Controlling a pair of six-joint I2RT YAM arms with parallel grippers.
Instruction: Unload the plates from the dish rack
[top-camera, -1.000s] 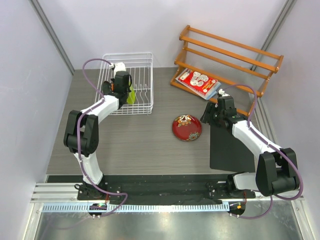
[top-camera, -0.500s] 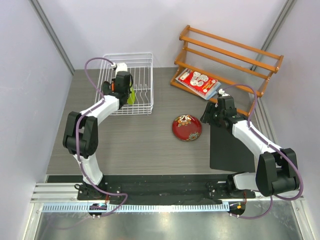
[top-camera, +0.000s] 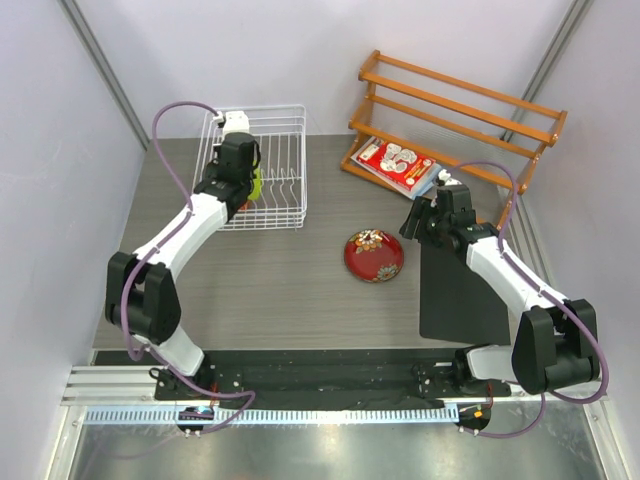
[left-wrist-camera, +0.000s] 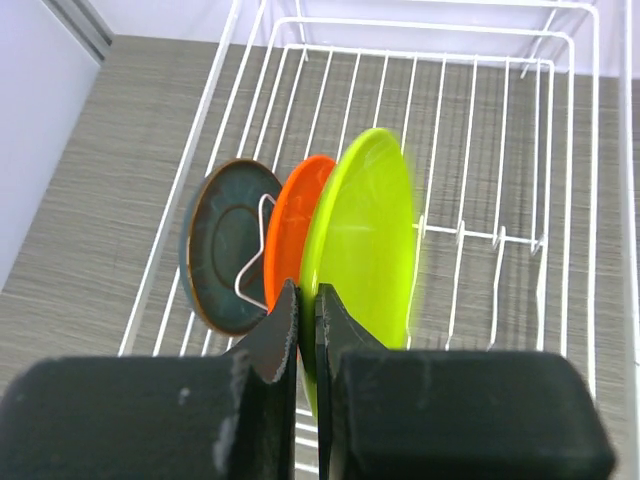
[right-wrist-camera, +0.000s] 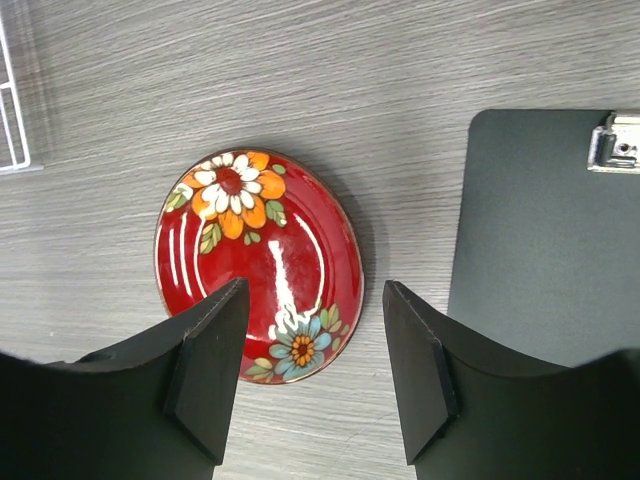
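Plates: three stand on edge in the dish rack, packed face to face. In the left wrist view they run 9 to 3 o'clock: dark teal-grey plate with a matte, mottled glaze and a raised foot ring, then orange plate, then lime green plate, which is glossy and smooth; its 3 o'clock edge is blurred. A bent wire divider crosses in front of the teal-grey one.

Left gripper has its fingers pinched nearly together on the near rim of the lime green plate, with only the thin rim between the black pads.

Fourth plate: red floral plate, round, high gloss with glare streaks, orange-white flower at its 11 o'clock and blue flower at 5. It lies flat on the table, just 3 o'clock of table centre and well apart from the rack.

Right gripper hangs over it with its jaws spread at medium width and nothing in them.

Rack is white wire, squarish, with an open grid floor, at 11 o'clock on the grey wood-grain tabletop.

Black clipboard, flat and matte with a metal clip, lies just beside the red plate at its 3 o'clock.

Orange wooden slatted shelf sits at 1 o'clock, with a red-and-white patterned pack on its lower tier.
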